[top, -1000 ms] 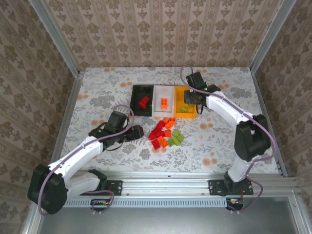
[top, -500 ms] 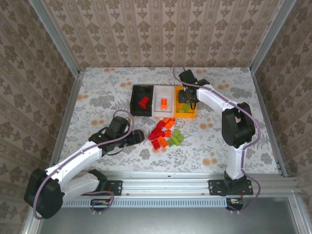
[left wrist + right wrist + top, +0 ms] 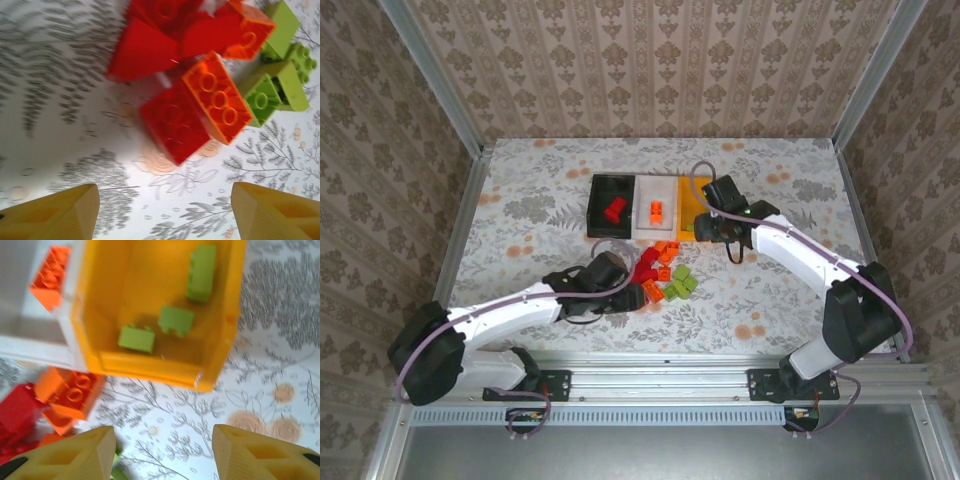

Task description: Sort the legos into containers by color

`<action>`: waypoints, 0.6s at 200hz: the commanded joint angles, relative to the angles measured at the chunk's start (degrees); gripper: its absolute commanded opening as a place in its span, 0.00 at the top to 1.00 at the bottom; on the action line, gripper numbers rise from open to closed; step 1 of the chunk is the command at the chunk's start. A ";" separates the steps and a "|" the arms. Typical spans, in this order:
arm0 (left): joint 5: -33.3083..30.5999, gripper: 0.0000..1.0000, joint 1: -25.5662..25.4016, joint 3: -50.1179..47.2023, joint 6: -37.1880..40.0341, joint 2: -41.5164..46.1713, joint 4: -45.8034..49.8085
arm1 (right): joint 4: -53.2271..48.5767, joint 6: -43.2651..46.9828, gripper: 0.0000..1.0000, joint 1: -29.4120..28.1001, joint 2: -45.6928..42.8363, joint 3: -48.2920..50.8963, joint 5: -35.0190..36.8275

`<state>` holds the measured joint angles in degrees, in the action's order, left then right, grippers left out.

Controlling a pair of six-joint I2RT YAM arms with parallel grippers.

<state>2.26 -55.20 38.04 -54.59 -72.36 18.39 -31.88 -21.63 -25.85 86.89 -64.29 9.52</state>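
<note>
Your left gripper [image 3: 165, 205] is released. In its wrist view the two yellow, wedge-shaped fingertips [image 3: 52, 215] sit wide apart at 7 and 5 o'clock, with only the flower-printed bench [image 3: 60, 100] between them. Just ahead, toward 12 o'clock, a glossy red brick [image 3: 175, 125] lies touching a translucent orange brick [image 3: 220, 97] whose round studs show clearly. Matte light green bricks [image 3: 280, 85] lie at 2 o'clock, one of them cut off by the frame edge. The red pieces along the top are blurred, so you cannot count them.

From the top camera, the loose pile [image 3: 662, 272] of red, orange and green bricks lies near the middle of the bench. The left arm's end reaches its 8 o'clock edge and covers some of the red bricks there.

Three rectangular open-top plastic bins stand in a row at 12 o'clock from the pile, their sides touching. The black bin [image 3: 612, 180] holds red pieces and the white bin [image 3: 658, 182] holds an orange one. The right half of the orange-yellow bin [image 3: 688, 205] is hidden under the right arm.

Your right gripper [image 3: 162, 450] is released too, its smooth yellow fingertips apart over bare bench just outside the near wall of the orange-yellow bin. Its wrist view looks into that bin's smooth interior, where three green blocks [image 3: 176, 320] lie apart from one another. At 10 o'clock a corner of the white bin shows, with its studded orange piece [image 3: 50, 277] wholly in view. At 8 o'clock more orange and red bricks are partly out of frame.
</note>
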 commanded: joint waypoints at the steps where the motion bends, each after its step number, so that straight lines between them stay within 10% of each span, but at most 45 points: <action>1: -4.84 0.29 -2.91 2.81 -6.14 -3.59 -4.22 | 0.89 -2.20 0.45 0.27 -0.99 3.61 0.42; 120: -10.15 0.35 -4.05 5.44 -7.91 -14.21 -1.80 | 3.65 -2.12 0.45 0.27 -1.53 4.61 -0.69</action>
<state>-5.34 -58.85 43.88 -61.36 -86.19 15.35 -29.61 -22.87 -25.65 86.72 -60.47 9.45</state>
